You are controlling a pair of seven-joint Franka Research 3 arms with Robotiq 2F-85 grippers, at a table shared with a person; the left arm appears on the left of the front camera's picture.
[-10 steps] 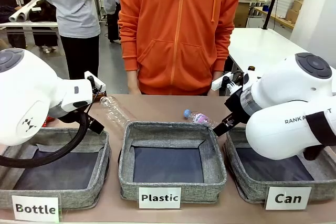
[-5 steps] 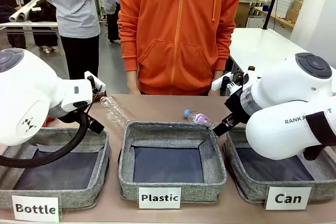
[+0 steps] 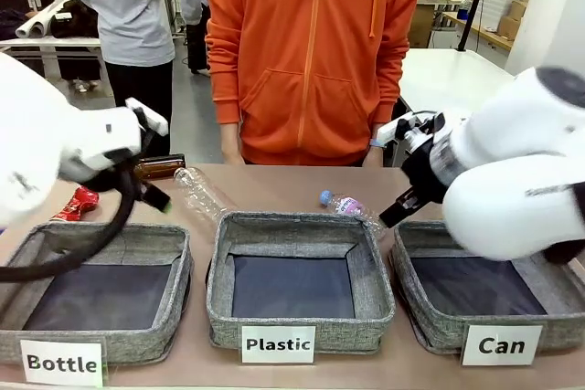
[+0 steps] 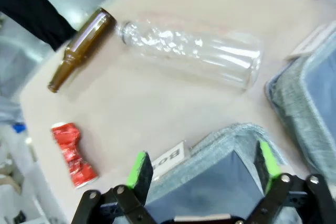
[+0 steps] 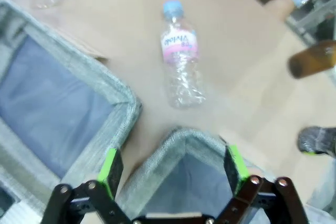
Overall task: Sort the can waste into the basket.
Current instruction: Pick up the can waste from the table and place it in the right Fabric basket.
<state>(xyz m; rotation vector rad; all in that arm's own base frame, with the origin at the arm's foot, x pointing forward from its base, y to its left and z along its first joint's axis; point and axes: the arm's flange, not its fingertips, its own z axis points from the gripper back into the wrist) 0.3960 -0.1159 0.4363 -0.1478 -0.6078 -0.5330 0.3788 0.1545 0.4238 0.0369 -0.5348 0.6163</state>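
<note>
fingers (image 4: 139,167) on the left gripper (image 4: 203,163) stand spread wide with nothing between them, above a corner of the bottle bin (image 4: 231,135). the right gripper (image 5: 172,167) is just as wide and just as empty, hanging over the far rim of the basket (image 3: 430,328) marked can. none of the sorting looks done from where i stand: the basket's dark lining shows bare wherever the arm does not cover it. the red can (image 4: 73,153), crushed, lies on the table beyond the bottle bin, out on the robot's left, well apart from the basket at the other end of the row. a dark lump (image 5: 316,141), blurred at the edge of the right wrist view, may be the second can, but i cannot tell. a brown bottle (image 4: 79,51) and a clear bottle (image 4: 194,51) lie near the red can, and a small bottle (image 5: 181,66) lies near the basket; those are not for this job. so both cans are left to pick up and drop in, and the red one has the whole row to cross.
</note>
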